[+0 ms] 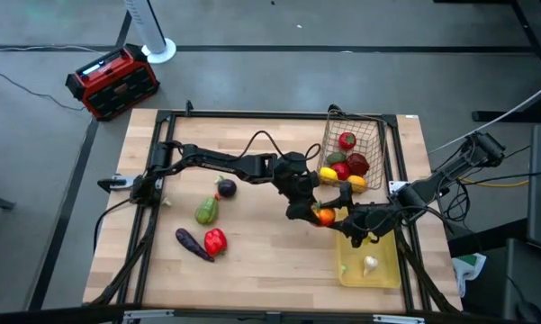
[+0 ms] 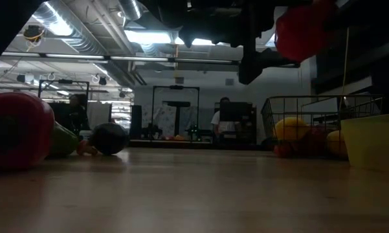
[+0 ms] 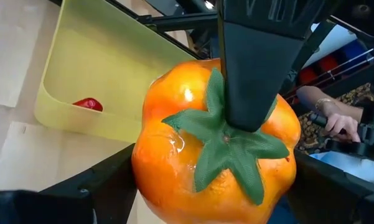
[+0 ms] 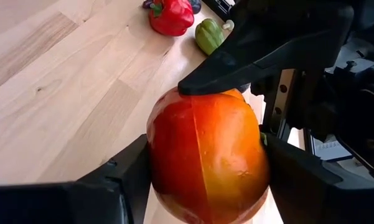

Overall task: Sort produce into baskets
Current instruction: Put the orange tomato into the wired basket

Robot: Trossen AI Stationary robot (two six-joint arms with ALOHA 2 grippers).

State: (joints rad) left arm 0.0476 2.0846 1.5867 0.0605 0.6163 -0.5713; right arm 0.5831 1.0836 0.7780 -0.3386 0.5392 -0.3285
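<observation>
Two tools meet on one orange pepper (image 1: 323, 216) beside yellow tray (image 1: 384, 270): left tool (image 1: 313, 209) pinches it; right tool (image 1: 339, 219) flanks it, contact unclear.

The high view is evenly lit, and the worktop (image 1: 252, 261) is bright with soft shadows. The low view is dim, with glowing ceiling lights (image 2: 58, 26) at 11 o'clock. A red pepper (image 2: 16, 139) at 9 o'clock looks blurry. White glare shines on the orange pepper (image 3: 187, 93).
</observation>
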